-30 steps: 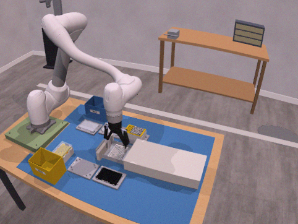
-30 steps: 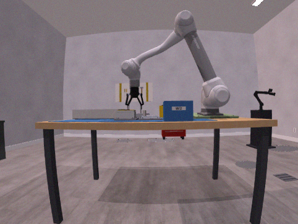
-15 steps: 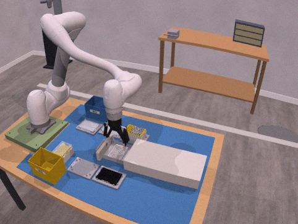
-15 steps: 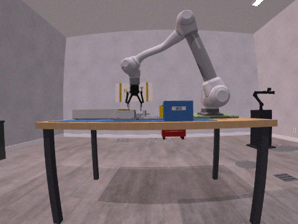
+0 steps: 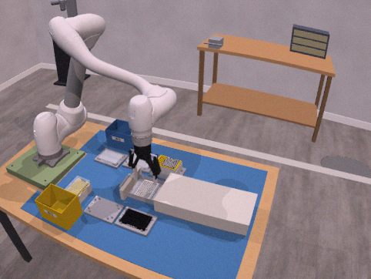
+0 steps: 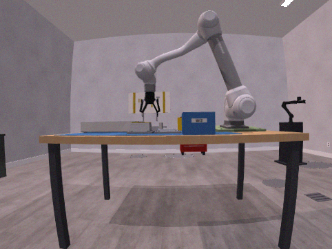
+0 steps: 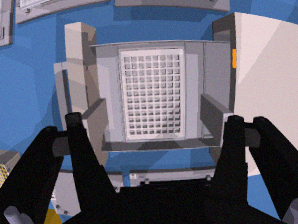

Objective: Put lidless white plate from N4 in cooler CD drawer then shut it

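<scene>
Bench (image 5: pixel 265 181) with blue mat (image 5: pixel 215 247) carries everything. White arm (image 5: pixel 115 73) reaches from green base plate (image 5: pixel 23 173) out over the cooler CD (image 5: pixel 208 202), long pale box on the mat. Its drawer (image 5: pixel 128 186) is pulled out toward the arm's base. White plate (image 7: pixel 153 92) lies flat in the drawer, right way up, wells showing, long side across the drawer, in the wrist view. Gripper (image 5: pixel 144 166) hangs above the drawer, clear of it in the exterior view (image 6: pixel 149 109), fingers spread and holding nothing. Plate sits directly below, apart from the fingers, centred between them in the wrist view. Blue bin (image 5: pixel 118 135) behind the gripper, yellow bin (image 5: pixel 58 206) near the bench's front edge. Yellow tip box (image 5: pixel 169 163) just beside the drawer. Black plate (image 5: pixel 135 220) in a nest in front of cooler.
</scene>
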### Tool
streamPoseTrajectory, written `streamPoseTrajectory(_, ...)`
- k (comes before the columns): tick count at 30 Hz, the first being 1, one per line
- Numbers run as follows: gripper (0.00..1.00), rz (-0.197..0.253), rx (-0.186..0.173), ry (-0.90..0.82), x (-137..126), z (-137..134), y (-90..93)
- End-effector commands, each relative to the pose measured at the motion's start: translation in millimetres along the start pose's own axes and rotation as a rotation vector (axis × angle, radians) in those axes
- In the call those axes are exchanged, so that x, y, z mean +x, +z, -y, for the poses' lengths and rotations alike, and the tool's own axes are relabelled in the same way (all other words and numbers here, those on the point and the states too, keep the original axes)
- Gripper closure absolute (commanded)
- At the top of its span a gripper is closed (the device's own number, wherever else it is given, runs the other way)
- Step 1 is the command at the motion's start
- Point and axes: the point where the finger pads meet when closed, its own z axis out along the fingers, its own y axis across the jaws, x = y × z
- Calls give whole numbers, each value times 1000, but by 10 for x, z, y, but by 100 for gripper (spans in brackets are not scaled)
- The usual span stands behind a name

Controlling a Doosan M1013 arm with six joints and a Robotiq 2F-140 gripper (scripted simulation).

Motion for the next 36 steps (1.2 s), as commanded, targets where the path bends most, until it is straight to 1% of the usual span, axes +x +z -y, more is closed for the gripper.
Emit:
streamPoseTrajectory(1, 34, 0, 0, 0, 0, 0, -25)
streamPoseTrajectory(16, 34, 0, 0, 0, 0, 0, -225)
streamPoseTrajectory(18, 34, 0, 0, 0, 0, 0, -225)
streamPoseTrajectory(33, 34, 0, 0, 0, 0, 0, -425)
streamPoseTrajectory(36, 34, 0, 0, 0, 0, 0, -438)
